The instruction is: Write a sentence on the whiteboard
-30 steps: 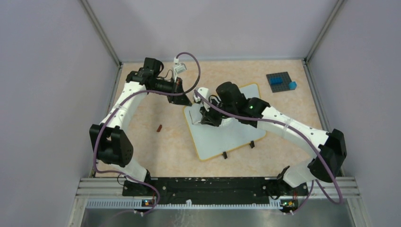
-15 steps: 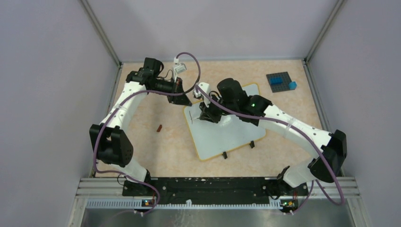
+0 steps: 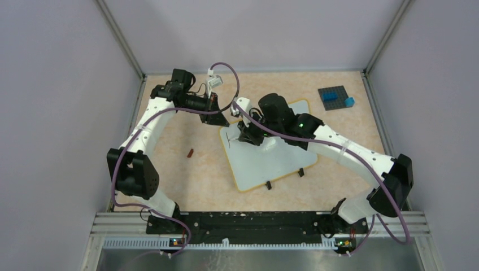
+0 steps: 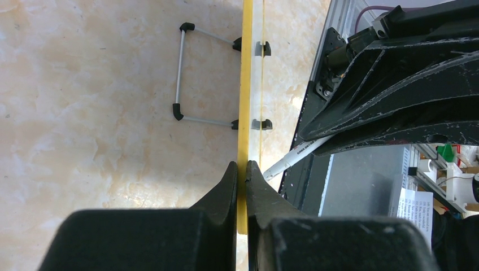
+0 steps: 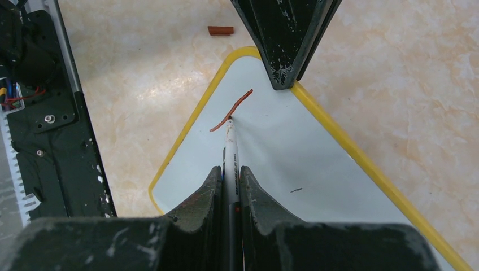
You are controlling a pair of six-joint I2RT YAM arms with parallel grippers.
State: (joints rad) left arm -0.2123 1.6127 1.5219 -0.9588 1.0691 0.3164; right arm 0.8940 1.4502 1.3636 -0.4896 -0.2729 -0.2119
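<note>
- The whiteboard [image 3: 271,161] was found raised near the middle of the table [image 3: 186,180], turned at an angle, with its far left corner between the two grippers.
- The left gripper [image 4: 241,169] was seen pressed together on the board's yellow rim [image 4: 247,84], pinching the thin edge near that corner so that the board was steadied.
- The right gripper [image 5: 230,172] was clamped on a marker [image 5: 230,141], which was held along the fingers with its tip set on the white surface, on a short reddish-brown stroke [image 5: 230,110].
- Only that one stroke was made out, so the sentence was judged to be barely begun.
- The board was judged light, stiff and smooth, and likely to slide on its small black feet [image 3: 269,185] under pen pressure. The rim was taken as the right place for a hold, with the writing face left free.
- The marker was judged slim, hard and slippery, and best gripped on the barrel, back from the tip.
- A small brown piece [image 3: 191,152], possibly the marker's cap, was noted on the table on the left arm's side, well apart from the board.
</note>
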